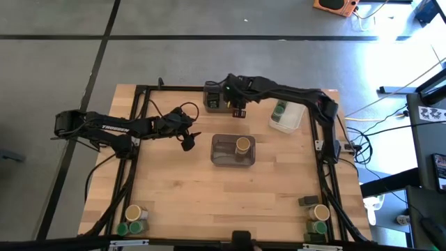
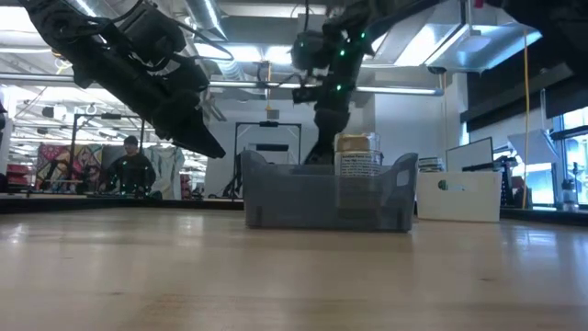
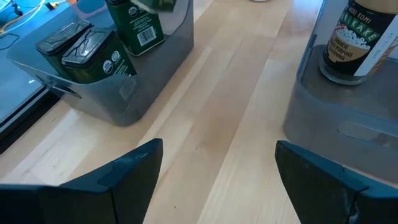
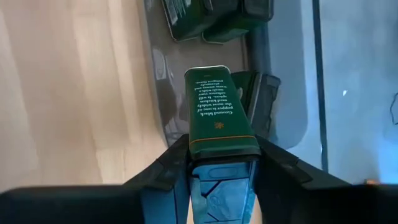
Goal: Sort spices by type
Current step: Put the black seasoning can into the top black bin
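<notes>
A: Which step is in hand?

B: A dark green tin (image 4: 221, 112) is held in the right gripper (image 4: 221, 163), clamped between its fingers, above the far grey bin (image 1: 215, 97) at the back of the tabletop (image 1: 174, 188). Other tins (image 3: 87, 53) are already seen inside that bin. A drop-off of tins is judged to be under way.

A: What is called for next?

B: The tin would need to be lowered into a free spot beside the others, then let go. Care is needed so the standing tins are not knocked.

A: And the left gripper (image 1: 189, 139)?

B: It is held wide open and empty, well above the tabletop, to the left of the far bin and the middle bin (image 1: 223, 159).

A: What is shown by one view only?

B: The grip on the tin is made plain only in the right wrist view. The cream-lidded jar (image 1: 242, 145) in the middle bin is best placed from above, as are the green-lidded jar in the white tray (image 1: 294, 118) and the unsorted jars (image 1: 132, 219) at the near corners.
</notes>
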`<state>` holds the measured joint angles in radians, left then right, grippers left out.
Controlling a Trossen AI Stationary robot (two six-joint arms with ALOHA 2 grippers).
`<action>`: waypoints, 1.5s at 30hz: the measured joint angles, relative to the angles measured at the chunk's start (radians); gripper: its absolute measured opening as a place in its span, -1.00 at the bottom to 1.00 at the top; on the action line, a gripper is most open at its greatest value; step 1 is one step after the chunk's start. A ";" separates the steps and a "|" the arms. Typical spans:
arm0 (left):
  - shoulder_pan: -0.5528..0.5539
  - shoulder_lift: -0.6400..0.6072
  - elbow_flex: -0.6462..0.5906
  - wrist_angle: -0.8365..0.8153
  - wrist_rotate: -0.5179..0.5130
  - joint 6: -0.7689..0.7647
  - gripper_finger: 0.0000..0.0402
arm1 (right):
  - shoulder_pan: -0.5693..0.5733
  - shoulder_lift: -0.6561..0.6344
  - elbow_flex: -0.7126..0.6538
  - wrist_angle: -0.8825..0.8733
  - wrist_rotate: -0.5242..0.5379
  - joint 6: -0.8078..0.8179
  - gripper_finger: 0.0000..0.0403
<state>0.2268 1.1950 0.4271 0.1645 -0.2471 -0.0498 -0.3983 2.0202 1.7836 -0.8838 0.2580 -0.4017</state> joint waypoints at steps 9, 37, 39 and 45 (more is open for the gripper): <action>0.000 0.000 0.000 -0.001 0.000 0.000 0.54 | -0.023 0.062 0.000 0.019 0.002 0.000 -0.33; 0.000 0.000 0.000 -0.004 0.000 0.001 0.54 | -0.034 0.111 -0.002 0.053 0.080 -0.131 0.00; 0.000 0.000 0.000 -0.004 0.000 0.001 0.54 | -0.034 0.111 -0.002 0.053 0.080 -0.128 0.09; 0.000 0.000 0.000 -0.004 0.000 0.001 0.54 | -0.002 0.062 -0.003 -0.017 0.081 -0.080 0.28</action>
<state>0.2268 1.1950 0.4271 0.1603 -0.2471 -0.0485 -0.4002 2.0822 1.7802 -0.9003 0.3388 -0.4822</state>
